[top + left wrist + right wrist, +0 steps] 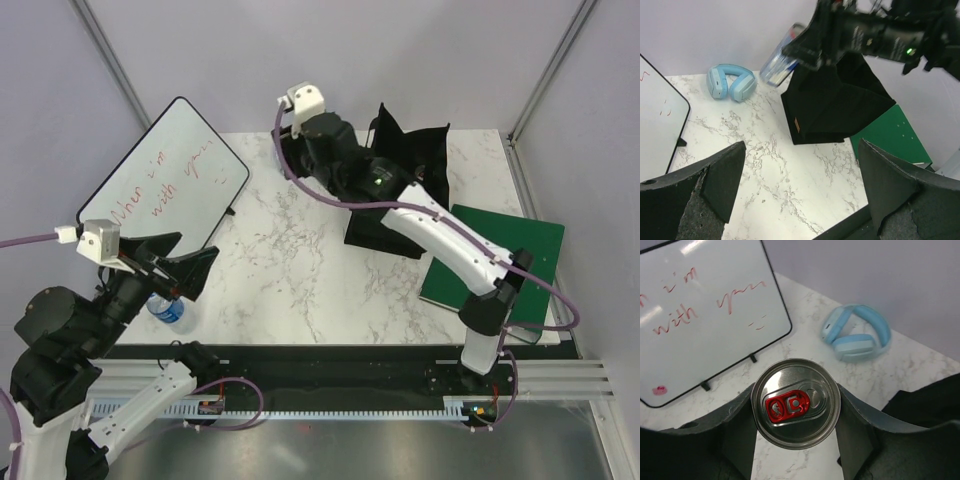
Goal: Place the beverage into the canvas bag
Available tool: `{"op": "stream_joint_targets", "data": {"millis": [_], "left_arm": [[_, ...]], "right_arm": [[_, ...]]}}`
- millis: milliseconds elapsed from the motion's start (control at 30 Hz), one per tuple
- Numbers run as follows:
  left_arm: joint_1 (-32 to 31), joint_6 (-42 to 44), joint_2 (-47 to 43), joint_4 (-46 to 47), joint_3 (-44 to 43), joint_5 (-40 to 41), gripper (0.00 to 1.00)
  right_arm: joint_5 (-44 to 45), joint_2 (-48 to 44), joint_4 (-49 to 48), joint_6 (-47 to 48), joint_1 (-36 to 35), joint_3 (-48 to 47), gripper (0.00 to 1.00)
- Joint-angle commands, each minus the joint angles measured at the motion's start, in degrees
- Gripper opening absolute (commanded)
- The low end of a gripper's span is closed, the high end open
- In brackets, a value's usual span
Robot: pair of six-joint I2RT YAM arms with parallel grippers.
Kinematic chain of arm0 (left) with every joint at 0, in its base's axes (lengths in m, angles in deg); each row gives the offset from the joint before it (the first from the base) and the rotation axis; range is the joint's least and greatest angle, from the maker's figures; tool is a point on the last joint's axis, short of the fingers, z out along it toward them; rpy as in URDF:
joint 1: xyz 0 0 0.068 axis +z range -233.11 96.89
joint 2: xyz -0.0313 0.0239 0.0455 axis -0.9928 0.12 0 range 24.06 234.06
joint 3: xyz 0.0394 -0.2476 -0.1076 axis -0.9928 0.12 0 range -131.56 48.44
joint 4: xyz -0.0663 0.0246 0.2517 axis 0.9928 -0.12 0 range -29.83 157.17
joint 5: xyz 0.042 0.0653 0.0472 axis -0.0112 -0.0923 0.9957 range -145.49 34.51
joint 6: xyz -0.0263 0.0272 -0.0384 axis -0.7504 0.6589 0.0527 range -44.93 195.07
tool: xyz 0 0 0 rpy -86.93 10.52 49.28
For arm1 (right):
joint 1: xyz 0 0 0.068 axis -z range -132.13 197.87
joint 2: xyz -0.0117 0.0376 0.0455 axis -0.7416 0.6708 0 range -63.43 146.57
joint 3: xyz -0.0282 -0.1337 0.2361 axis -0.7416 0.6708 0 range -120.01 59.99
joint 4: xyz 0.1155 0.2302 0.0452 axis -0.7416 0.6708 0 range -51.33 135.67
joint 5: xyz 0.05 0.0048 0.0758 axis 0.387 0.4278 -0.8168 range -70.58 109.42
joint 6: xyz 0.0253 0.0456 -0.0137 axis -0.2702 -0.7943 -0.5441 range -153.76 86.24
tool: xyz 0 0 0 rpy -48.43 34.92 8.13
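My right gripper [796, 407] is shut on a silver beverage can [796, 401] with a red pull tab, one finger on each side. In the left wrist view the can [779, 66] is tilted and held in the air by the right gripper [801, 50], just left of the top of the black canvas bag [837, 102]. The bag [405, 175] stands at the back right of the table, partly hidden by the right arm. Its edge shows in the right wrist view [932, 400]. My left gripper [801, 147] is open and empty, high at the near left [185, 258].
A whiteboard [165, 180] leans at the back left. Blue headphones [731, 82] lie behind the can. A green book [495, 262] lies right of the bag. A small water bottle [168, 311] stands under the left gripper at the near edge.
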Motion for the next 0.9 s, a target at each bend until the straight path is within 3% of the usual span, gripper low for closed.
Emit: {"op": "stream_joint_targets", "data": {"millis": [0, 167, 400, 633, 867], "left_arm": [[0.0, -1.7, -0.2, 1.2, 2.2, 0.4, 1.0], [0.0, -1.9, 0.8, 1.7, 3.0, -0.5, 1.0], [0.0, -2.5, 1.3, 2.4, 4.4, -1.1, 1.0], [0.0, -3.2, 2.5, 3.1, 6.1, -1.7, 1.0], [0.0, -3.3, 3.0, 3.9, 7.3, -2.0, 1.0]], "right_arm": [[6.8, -6.5, 1.5, 2.1, 2.8, -2.9, 0.0], [9.2, -11.7, 5.5, 1.8, 7.4, -3.9, 0.0], [13.4, -18.2, 8.8, 1.0, 14.8, 3.3, 0.0], [13.4, -22.1, 8.9, 0.5, 17.7, 7.0, 0.0], [12.1, -24.0, 6.7, -2.1, 21.5, 19.3, 0.0]]}}
